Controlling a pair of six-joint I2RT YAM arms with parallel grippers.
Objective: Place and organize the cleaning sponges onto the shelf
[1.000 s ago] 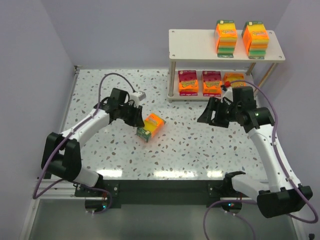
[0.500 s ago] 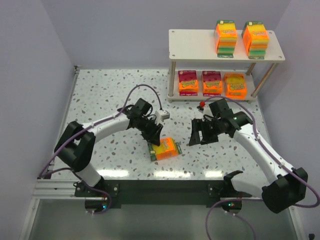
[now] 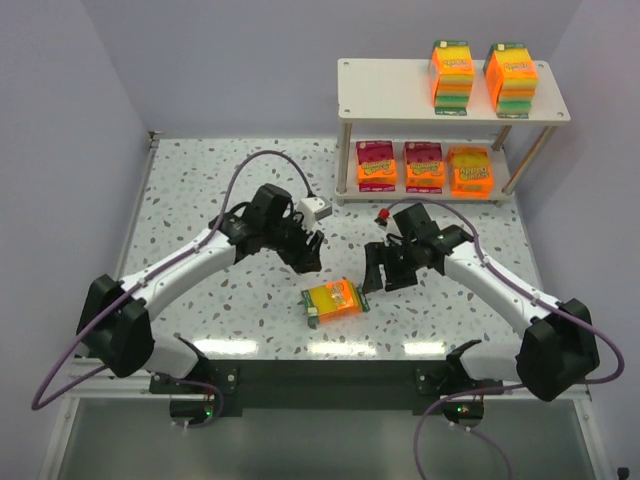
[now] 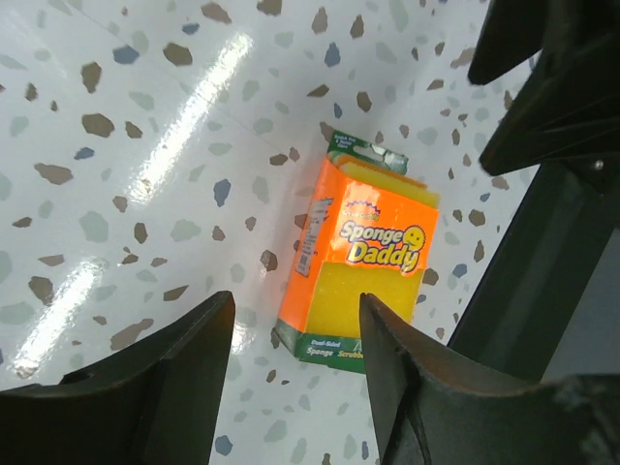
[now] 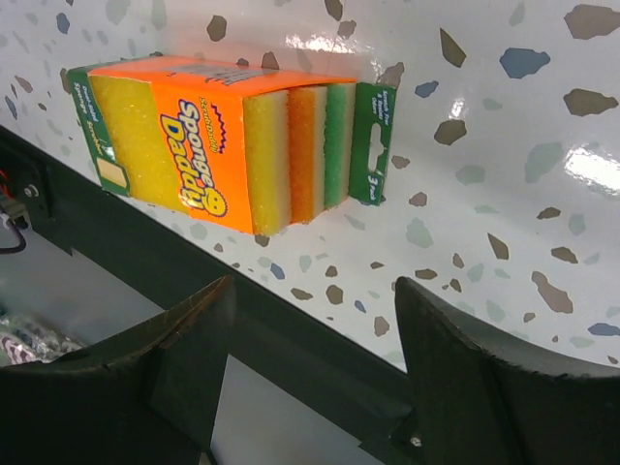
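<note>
One cleaning sponge pack (image 3: pixel 335 301), orange with a yellow face and green ends, lies flat on the table near its front edge. My left gripper (image 3: pixel 307 254) hovers just up-left of it, open and apart from it. In the left wrist view the pack (image 4: pixel 363 257) lies just beyond the spread jaws of that gripper (image 4: pixel 295 308). My right gripper (image 3: pixel 376 272) stands open and empty to the pack's upper right; its wrist view shows the pack (image 5: pixel 218 145) ahead of that gripper (image 5: pixel 315 291). The shelf (image 3: pixel 400 92) carries two stacked packs (image 3: pixel 452 75) (image 3: pixel 511 77) on top and three packs (image 3: pixel 423 166) below.
The table's dark front edge (image 5: pixel 291 358) runs in front of my right gripper, close to the loose pack. The right gripper's dark fingers show in the upper right corner of the left wrist view. Walls bound the left and back of the speckled table (image 3: pixel 220 190).
My left gripper carried the pack toward the near middle of the table, opened, let it go and drew back up-left. The right arm swung left toward the pack, staying open.
</note>
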